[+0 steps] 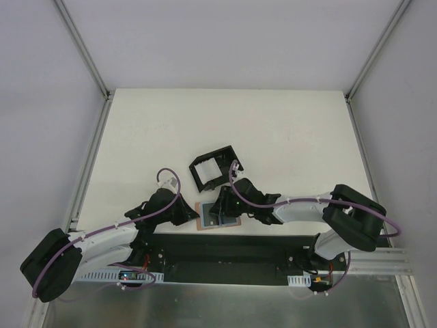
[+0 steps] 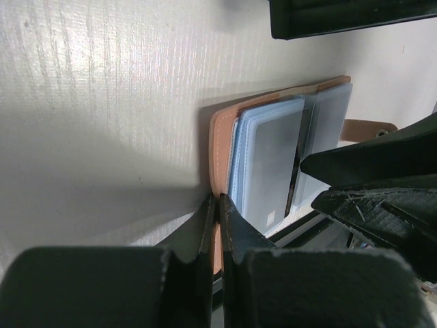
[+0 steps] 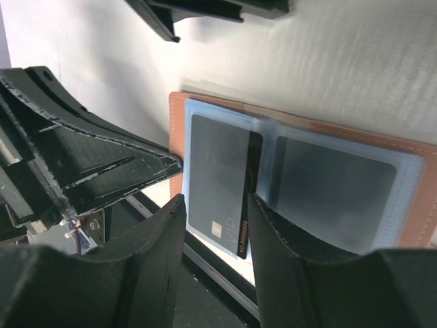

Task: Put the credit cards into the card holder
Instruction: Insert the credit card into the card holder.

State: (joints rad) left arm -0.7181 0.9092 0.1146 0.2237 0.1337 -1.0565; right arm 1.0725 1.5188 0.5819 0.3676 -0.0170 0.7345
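Observation:
The tan card holder [image 1: 202, 217] lies open at the table's front edge, its clear blue sleeves up. My left gripper [image 1: 192, 214] is shut on its tan left edge [image 2: 220, 143], fingertips [image 2: 209, 208] pinching the leather. A grey credit card [image 3: 215, 171] with a black stripe sits partly in the left sleeve, its near end stopping short of the table edge. My right gripper [image 3: 215, 205] is open, with one finger on each side of that near end. A second grey card [image 3: 334, 191] lies inside the other sleeve. The grey card also shows in the left wrist view [image 2: 270, 171].
A black box frame [image 1: 212, 171] with white pieces stands just behind the card holder, and shows in the wrist views [image 2: 341, 17] [image 3: 205, 10]. The black rail of the arm bases [image 1: 225, 253] runs right below the table's front edge. The two grippers are very close together.

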